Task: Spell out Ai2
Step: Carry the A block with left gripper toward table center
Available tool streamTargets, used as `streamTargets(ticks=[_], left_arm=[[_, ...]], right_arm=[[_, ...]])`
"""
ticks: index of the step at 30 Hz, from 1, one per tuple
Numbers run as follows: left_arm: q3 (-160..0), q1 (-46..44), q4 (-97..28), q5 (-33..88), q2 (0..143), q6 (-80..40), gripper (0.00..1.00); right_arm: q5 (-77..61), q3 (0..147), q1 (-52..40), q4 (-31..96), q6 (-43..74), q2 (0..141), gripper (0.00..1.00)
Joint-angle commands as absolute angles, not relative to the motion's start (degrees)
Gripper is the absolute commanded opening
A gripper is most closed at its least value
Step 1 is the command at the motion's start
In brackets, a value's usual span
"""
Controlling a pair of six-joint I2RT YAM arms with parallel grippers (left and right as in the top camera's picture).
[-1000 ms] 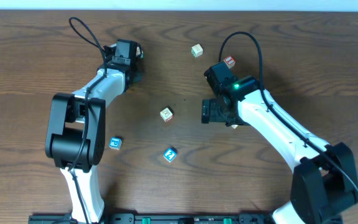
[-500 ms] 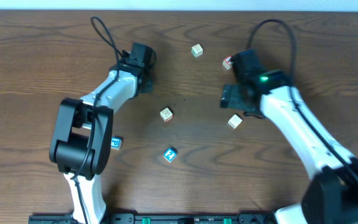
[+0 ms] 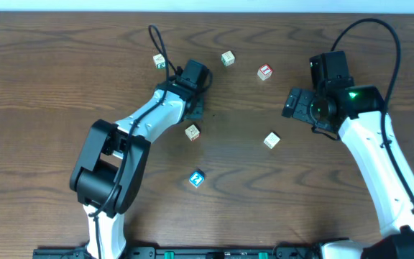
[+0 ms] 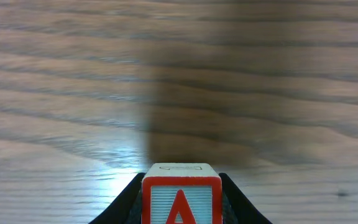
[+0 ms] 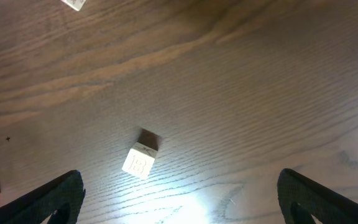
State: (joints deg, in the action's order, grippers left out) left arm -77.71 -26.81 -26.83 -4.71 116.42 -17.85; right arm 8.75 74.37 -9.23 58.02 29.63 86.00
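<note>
Blue-faced and nearest, the 2 block [image 3: 197,178], loose on the wooden tabletop [image 3: 42,86], not yet in any row. Further in, a left tan block [image 3: 192,132] just beside the left arm [image 3: 157,115], and a right tan block [image 3: 272,139] on the near-left of the right hand [image 5: 179,184]. Sits farther right than a second ago, baring that right tan block. Hangs apart from it now, fingers spread wide, holding nothing. Reaches the left arm farther right than a second ago too, uncovering a small far-left block [image 3: 159,62]. Clamps the red-framed A block [image 4: 181,202] in the left hand [image 4: 182,177], low above bare wood; touching down or not, cannot tell. Likely carrying A toward its place, first letter of three. Farthest: a red block [image 3: 265,71] and a pale block [image 3: 227,58]; no "i" legible.
</note>
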Motion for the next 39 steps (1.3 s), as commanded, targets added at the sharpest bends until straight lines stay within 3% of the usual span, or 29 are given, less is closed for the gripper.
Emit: streamTargets(ticks=[1,9,32,39], left_arm=[[-77.95,-27.64,-26.79,-1.65,115.33,-16.97,0.22],[-77.95,-28.67,-26.48,3.11,115.37,-19.68,0.22],[-77.95,-29.65,-26.72,-1.93,115.39,-22.74,0.29],[-77.95,-29.65,-26.04,-1.96,115.94,-22.74,0.40]], right_arm=[[8.84,75.33,-8.95,57.84,28.60,85.49,0.99],[8.99,75.33,-8.95,56.38,28.62,85.49,0.99],[8.97,75.33,-8.97,54.85,28.62,85.52,0.99],[8.97,75.33,-8.97,55.59,28.62,85.49,0.99]])
